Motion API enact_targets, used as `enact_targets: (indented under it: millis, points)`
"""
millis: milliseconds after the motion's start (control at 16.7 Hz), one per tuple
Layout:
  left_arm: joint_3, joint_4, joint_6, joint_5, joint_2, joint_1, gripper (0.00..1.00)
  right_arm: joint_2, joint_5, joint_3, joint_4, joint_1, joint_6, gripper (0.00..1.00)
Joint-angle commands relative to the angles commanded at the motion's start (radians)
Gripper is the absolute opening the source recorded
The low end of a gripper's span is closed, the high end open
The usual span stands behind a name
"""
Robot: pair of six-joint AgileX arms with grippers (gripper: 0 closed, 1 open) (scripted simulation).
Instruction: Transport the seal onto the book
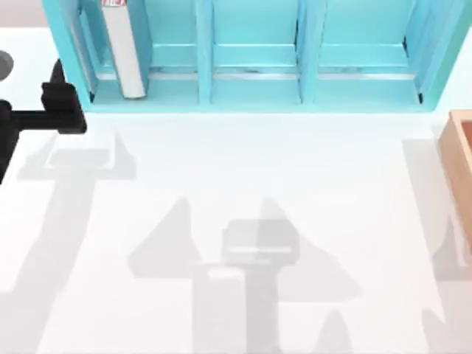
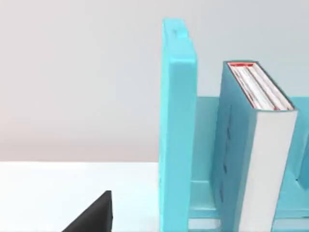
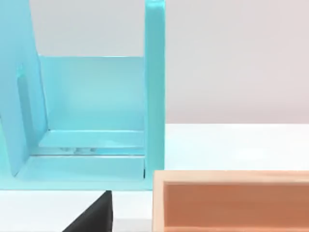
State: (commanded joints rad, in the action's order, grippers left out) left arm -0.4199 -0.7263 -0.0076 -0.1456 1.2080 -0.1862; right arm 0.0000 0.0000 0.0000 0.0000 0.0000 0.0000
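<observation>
The seal is out of view. The book [image 1: 122, 46] stands upright in the leftmost compartment of the light-blue shelf [image 1: 254, 92]; in the left wrist view the book [image 2: 239, 154] shows a teal-blue cover and white page edges. My left gripper [image 1: 60, 103] hovers at the table's far left, just in front of the shelf's left end, apart from the book. A black part of the left gripper [image 2: 91, 216] shows at the edge of its wrist view. The right wrist view shows a black part of my right gripper [image 3: 91, 215], which faces the shelf's [image 3: 91, 121] right end.
The shelf runs along the back of the white table [image 1: 243, 192]. An orange-tan open box [image 1: 461, 158] sits at the table's right edge, close in front of the right wrist camera as the box [image 3: 231, 200].
</observation>
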Motion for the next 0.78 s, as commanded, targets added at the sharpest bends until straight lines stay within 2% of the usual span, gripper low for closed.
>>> enact_targets:
  millis: [240, 420, 600, 780]
  points:
    - [-0.132, -0.231, -0.004, -0.047, 0.459, -0.061, 1.00, 0.000, 0.000, 0.000, 0.000, 0.000, 0.000, 1.00]
    - [-0.221, -0.381, -0.003, -0.076, 0.701, -0.098, 1.00, 0.000, 0.000, 0.000, 0.000, 0.000, 0.000, 1.00]
    - [-0.290, -0.494, -0.001, -0.097, 0.850, -0.124, 1.00, 0.000, 0.000, 0.000, 0.000, 0.000, 0.000, 1.00]
    - [-0.324, -0.548, 0.001, -0.107, 0.907, -0.136, 1.00, 0.000, 0.000, 0.000, 0.000, 0.000, 0.000, 1.00]
